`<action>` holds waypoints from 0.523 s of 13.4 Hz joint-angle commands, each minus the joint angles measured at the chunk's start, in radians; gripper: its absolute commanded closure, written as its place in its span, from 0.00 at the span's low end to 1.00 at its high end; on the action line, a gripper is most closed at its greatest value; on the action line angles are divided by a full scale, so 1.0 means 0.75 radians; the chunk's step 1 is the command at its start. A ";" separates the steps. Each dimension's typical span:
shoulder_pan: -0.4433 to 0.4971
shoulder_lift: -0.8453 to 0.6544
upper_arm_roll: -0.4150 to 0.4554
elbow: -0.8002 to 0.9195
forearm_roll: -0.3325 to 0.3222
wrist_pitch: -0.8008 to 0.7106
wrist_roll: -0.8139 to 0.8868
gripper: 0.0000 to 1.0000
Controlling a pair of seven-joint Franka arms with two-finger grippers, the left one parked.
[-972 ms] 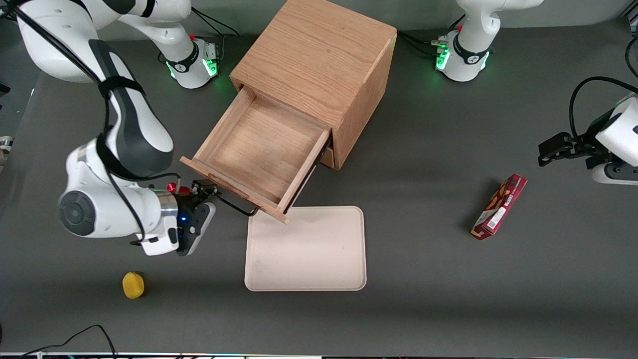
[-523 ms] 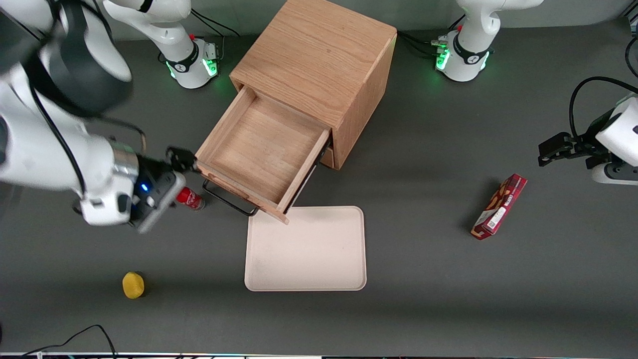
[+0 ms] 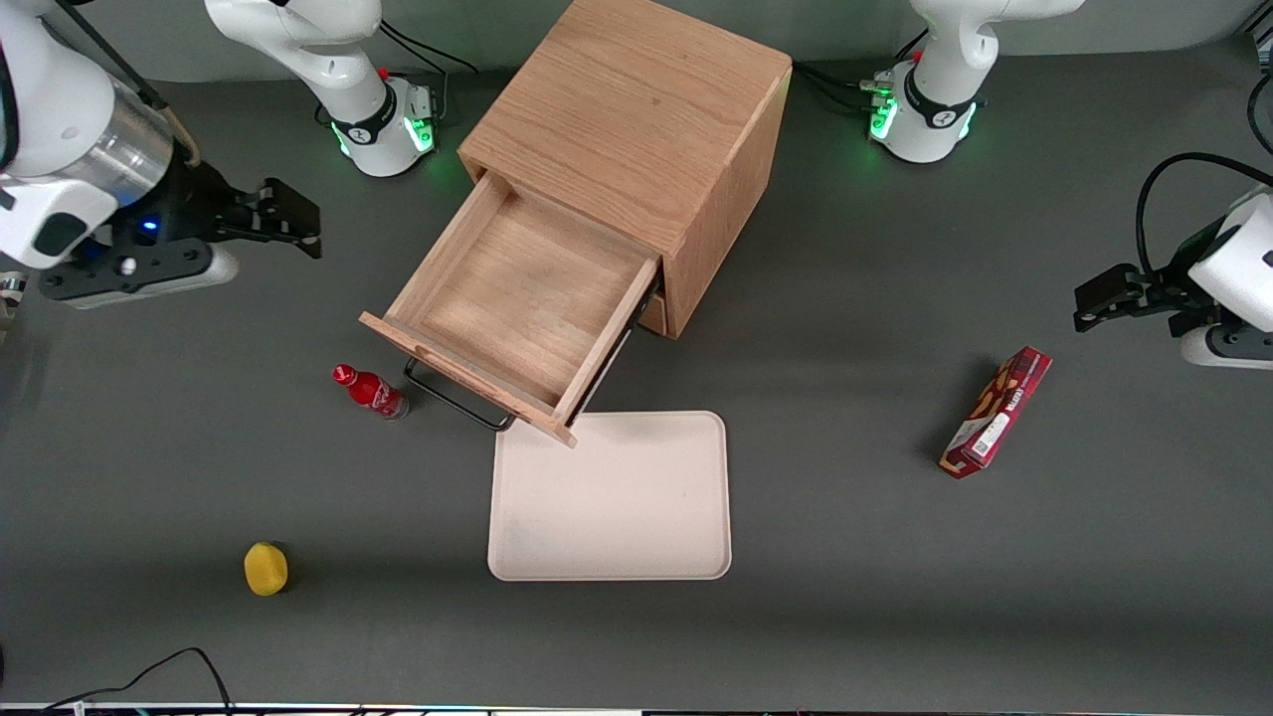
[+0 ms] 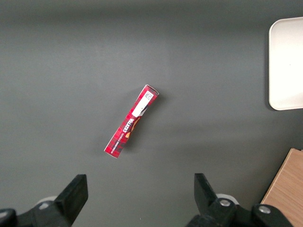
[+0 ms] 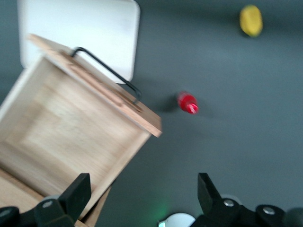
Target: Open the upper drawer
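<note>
The upper drawer (image 3: 517, 298) of the light oak cabinet (image 3: 636, 119) stands pulled far out, and its inside is bare. Its long black bar handle (image 3: 457, 400) faces the front camera. My right gripper (image 3: 303, 224) is open and empty. It hangs above the table toward the working arm's end, well apart from the drawer and farther from the front camera than the handle. The right wrist view shows the open drawer (image 5: 71, 127), its handle (image 5: 106, 71) and the gripper (image 5: 142, 194) with its jaws wide apart. The lower drawer is almost wholly hidden under the upper one.
A beige tray (image 3: 612, 497) lies in front of the drawer, its corner under the drawer front. A small red bottle (image 3: 370, 391) stands beside the handle. A yellow object (image 3: 266, 568) lies nearer the camera. A red box (image 3: 997, 412) lies toward the parked arm's end.
My gripper has left the handle, risen and moved away from the front camera toward the working arm's end. The red bottle is uncovered. The drawer has stayed pulled out.
</note>
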 commanded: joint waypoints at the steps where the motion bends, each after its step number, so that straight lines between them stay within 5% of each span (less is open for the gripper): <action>1: -0.016 -0.187 -0.187 -0.327 0.078 0.122 0.019 0.00; 4: -0.018 -0.438 -0.271 -0.782 0.099 0.442 -0.059 0.00; 7: -0.014 -0.468 -0.282 -0.800 0.083 0.483 -0.077 0.00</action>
